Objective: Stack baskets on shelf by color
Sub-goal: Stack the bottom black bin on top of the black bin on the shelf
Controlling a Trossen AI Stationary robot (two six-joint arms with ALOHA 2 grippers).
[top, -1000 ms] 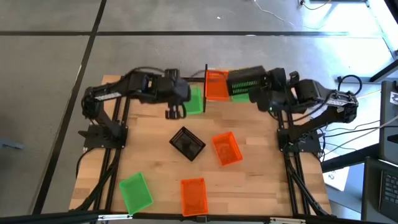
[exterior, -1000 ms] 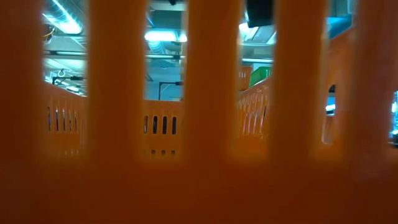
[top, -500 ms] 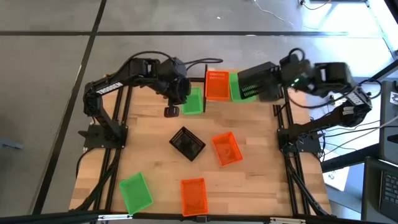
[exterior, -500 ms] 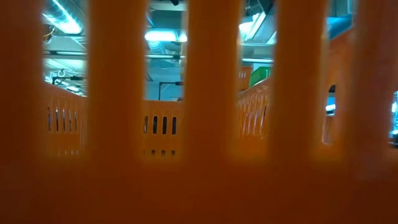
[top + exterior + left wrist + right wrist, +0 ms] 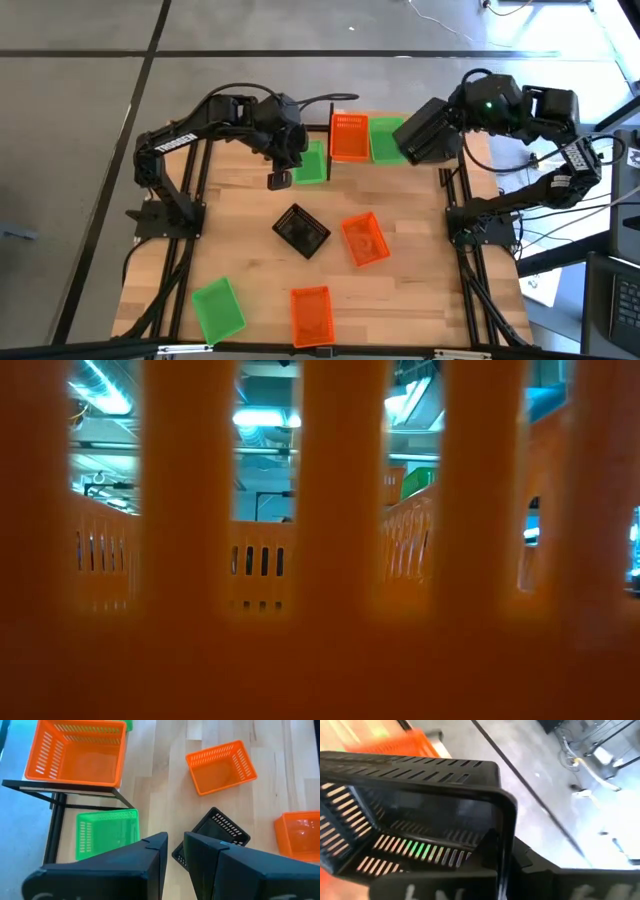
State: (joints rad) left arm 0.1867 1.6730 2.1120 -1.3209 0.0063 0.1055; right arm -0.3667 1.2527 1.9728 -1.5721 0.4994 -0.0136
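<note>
Overhead look at a wooden tabletop [image 5: 250,270] with the shelf [image 5: 350,150] along its far edge as the landmark.

On the shelf: an orange basket [image 5: 348,136] at its left end, beside the black upright [image 5: 330,140], and a green basket [image 5: 383,139] touching it on the right. Just left of that upright, down on the tabletop, a second green basket [image 5: 311,161].

Held tilted above the shelf's right end: a black basket [image 5: 428,130], pinched by the right gripper [image 5: 455,118] — fingers clenched on its rim, the mesh wall and dark rim filling the right wrist view [image 5: 420,815].

Just in front of the shelf's left end, above the tabletop: the left gripper [image 5: 279,178], pointing down, fingers nearly together with a narrow gap between them, grasping nothing. From its wrist view, the two dark fingers [image 5: 150,855] framing the green basket under the shelf and another black basket [image 5: 215,832].

Further in front of the shelf, mid-table: that black basket [image 5: 301,230], turned at an angle, and an orange basket [image 5: 364,239] just to its right. Well away from the shelf, at the near edge: a green basket [image 5: 218,308] on the left and an orange basket [image 5: 311,314] near the middle — this last one pressed up against the low camera, its orange slats [image 5: 330,490] blocking nearly everything.
</note>
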